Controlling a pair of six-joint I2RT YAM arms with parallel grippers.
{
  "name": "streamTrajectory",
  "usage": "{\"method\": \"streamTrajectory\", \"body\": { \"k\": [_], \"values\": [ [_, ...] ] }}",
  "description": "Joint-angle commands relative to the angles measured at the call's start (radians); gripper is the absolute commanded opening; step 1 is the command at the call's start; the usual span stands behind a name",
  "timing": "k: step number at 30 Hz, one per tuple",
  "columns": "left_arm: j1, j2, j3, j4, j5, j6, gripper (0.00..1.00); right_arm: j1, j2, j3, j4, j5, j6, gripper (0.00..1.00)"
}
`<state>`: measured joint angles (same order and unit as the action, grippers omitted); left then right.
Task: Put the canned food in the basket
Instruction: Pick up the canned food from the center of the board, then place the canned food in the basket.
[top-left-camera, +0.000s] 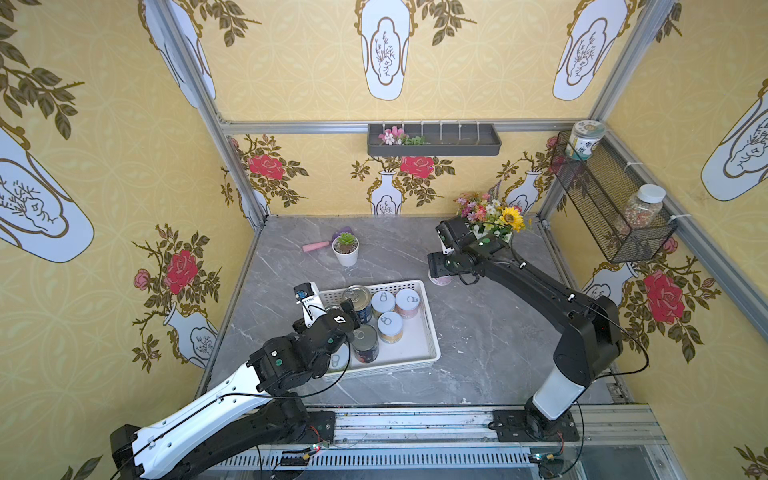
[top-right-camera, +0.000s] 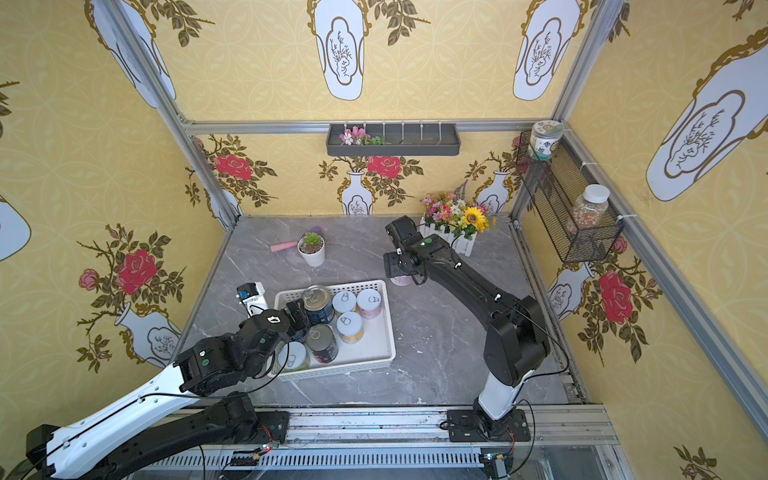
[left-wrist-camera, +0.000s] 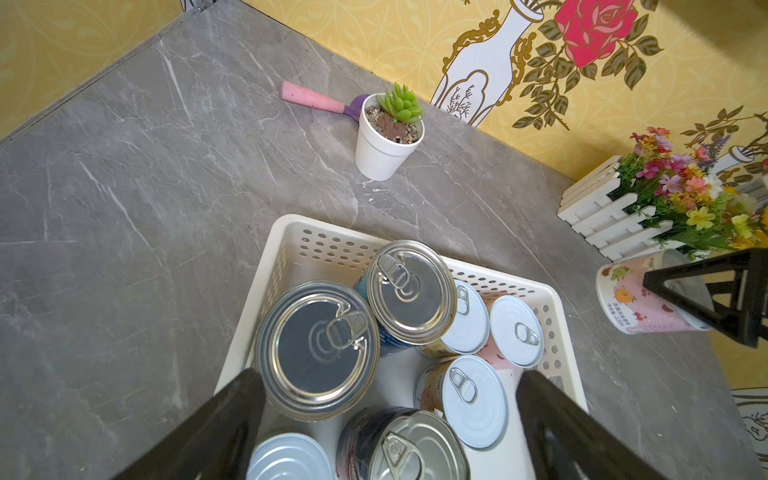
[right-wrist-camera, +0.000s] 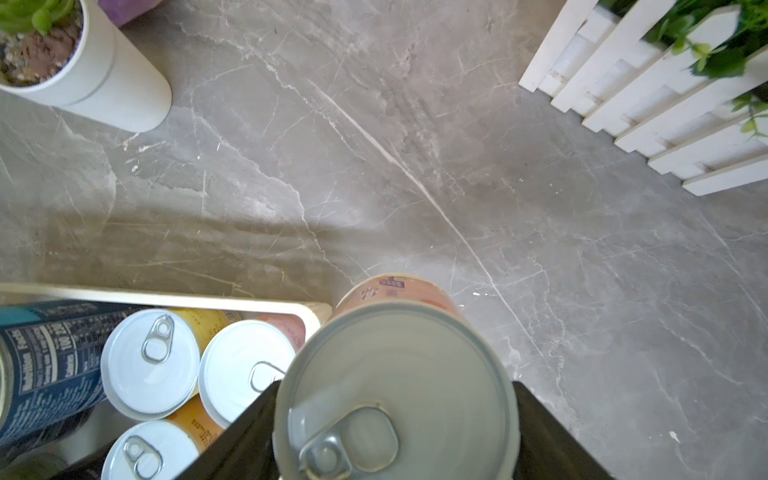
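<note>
My left gripper (left-wrist-camera: 388, 378) hangs over the near-left part of the white perforated basket (top-left-camera: 395, 368), fingers spread as wide as they go and holding nothing. Seven cans (left-wrist-camera: 316, 349) stand upright in the basket beneath and beside it, three metal-topped and four white-lidded. Further right, just outside the basket's far right corner, my right gripper (right-wrist-camera: 395, 399) has its fingers pressed against both sides of the eighth, a pink-labelled can (left-wrist-camera: 631, 297) with a white lid. It is upright, well above the grey marble tabletop (top-left-camera: 478, 332) and near the white picket flower box (left-wrist-camera: 598, 220)
</note>
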<state>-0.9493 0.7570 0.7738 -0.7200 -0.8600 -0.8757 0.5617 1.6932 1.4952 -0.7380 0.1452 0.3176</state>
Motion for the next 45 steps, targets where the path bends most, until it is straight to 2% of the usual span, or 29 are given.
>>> {"method": "streamTrajectory", "body": {
  "k": [1,10,17,35,45],
  "values": [
    [0.001,-0.002,-0.002,0.002,-0.004,-0.006,1.00,0.035,-0.039,-0.036,0.076,0.028,0.019,0.79],
    [0.001,0.001,-0.002,0.004,0.000,-0.006,1.00,0.167,-0.155,-0.180,0.131,0.042,0.040,0.79],
    [0.001,0.003,-0.002,0.004,0.002,-0.006,1.00,0.232,-0.176,-0.277,0.170,0.037,0.055,0.78],
    [0.001,0.004,-0.002,0.004,0.003,-0.006,1.00,0.401,-0.173,-0.316,0.222,0.059,0.076,0.78],
    [0.000,0.010,-0.002,0.005,0.003,-0.005,1.00,0.494,-0.225,-0.432,0.219,0.113,0.124,0.77]
  ]
}}
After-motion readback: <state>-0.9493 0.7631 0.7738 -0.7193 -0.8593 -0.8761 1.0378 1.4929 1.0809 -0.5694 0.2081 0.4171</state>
